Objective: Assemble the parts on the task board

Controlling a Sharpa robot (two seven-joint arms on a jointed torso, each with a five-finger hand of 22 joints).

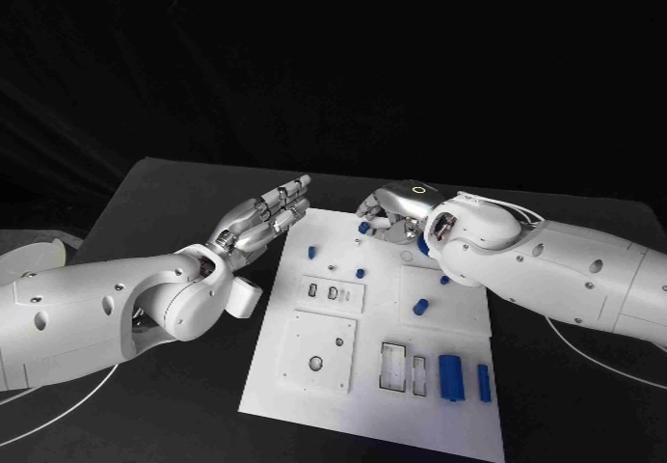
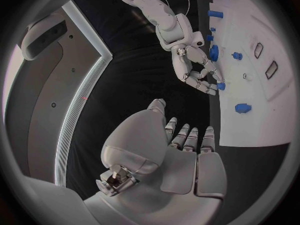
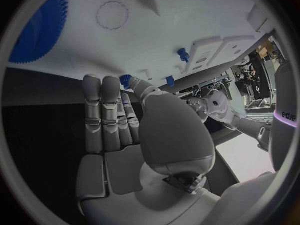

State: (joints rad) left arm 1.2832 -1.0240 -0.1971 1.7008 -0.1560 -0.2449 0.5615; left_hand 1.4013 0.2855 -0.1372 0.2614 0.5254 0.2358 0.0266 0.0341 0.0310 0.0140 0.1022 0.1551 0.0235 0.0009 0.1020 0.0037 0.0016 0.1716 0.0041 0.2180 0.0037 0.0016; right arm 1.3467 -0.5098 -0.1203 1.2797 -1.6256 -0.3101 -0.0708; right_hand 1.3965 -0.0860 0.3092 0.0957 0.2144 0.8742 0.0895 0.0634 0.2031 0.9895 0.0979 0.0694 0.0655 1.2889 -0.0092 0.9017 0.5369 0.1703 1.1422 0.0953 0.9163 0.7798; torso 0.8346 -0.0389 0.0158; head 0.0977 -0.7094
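Head view: white board (image 1: pixel 327 386) on the table, blue parts (image 1: pixel 450 374) scattered across it.
Right hand (image 1: pixel 390 212) pinches a small blue part (image 2: pixel 221 86) over the board's far edge; left hand (image 1: pixel 261 224) hovers beside the board, released, fingers straight.

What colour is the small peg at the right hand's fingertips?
Blue. The peg at the right hand's fingertips shows best in the right wrist view.

Task board (image 1: pixel 323 381) white; parts on it blue, among them a blue toothed gear (image 3: pixel 39 30) beside the right hand (image 1: pixel 389 214). Both hands silver on white arms; table (image 1: pixel 167 203) black.
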